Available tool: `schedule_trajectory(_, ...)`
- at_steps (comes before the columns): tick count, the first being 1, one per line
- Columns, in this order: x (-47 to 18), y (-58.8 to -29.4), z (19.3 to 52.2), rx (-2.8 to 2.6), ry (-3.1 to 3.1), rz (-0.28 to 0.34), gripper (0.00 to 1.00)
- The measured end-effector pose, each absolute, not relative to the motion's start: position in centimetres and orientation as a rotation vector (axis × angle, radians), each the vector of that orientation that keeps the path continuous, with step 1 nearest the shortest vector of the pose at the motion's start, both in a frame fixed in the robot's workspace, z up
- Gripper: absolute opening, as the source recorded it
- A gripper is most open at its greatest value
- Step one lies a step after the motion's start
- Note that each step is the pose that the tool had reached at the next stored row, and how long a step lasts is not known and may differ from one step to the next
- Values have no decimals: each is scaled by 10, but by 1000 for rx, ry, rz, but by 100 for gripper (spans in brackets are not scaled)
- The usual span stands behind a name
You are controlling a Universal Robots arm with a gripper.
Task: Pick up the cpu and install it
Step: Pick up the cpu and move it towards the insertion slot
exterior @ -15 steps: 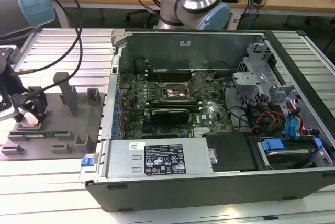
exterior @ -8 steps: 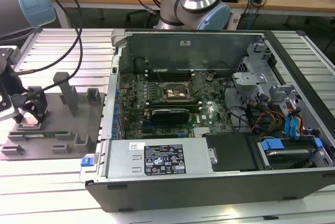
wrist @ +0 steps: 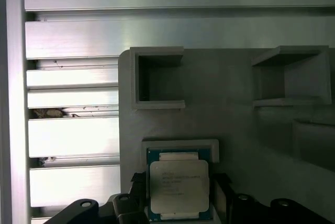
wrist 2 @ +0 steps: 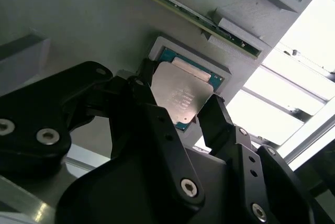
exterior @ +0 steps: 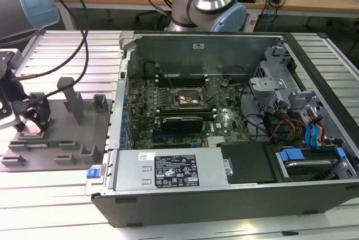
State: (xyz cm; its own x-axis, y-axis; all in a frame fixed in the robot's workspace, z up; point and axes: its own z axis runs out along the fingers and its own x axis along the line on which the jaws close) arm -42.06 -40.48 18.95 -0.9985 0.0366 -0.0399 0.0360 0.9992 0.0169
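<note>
Black metal pincer point(wrist 2: 177, 101) down at the chip pocket of the grey plastic tray point(wrist 2: 78, 20); grip undetermined.
The cpu point(wrist 2: 182, 92), a small flat square chip with a pale silvery metal top on a green board, lies seated in its raised-rim pocket, directly within the pincer's span in both wrist views. I cannot tell whether the pincer clamps it or stands loose around it. A long thin green memory stick point(wrist 2: 180, 8) lies in a tray slot just in front of the pincer. The ribbed aluminium table point(wrist: 73, 135) runs beneath. The open dark computer case point(exterior: 314, 60), with its square metal-framed socket point(exterior: 188, 100), stands well apart from the pincer, toward the exterior view's right.
</note>
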Motion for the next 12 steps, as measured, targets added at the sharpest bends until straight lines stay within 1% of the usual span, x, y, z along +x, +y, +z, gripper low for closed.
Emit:
schedule_trajectory(4, -421, -405, 190, 56, 3101, 25, 60)
schedule_trajectory(5, -421, -405, 190, 56, 3101, 25, 55)
schedule_trajectory(12, -421, -405, 192, 56, 3101, 25, 55)
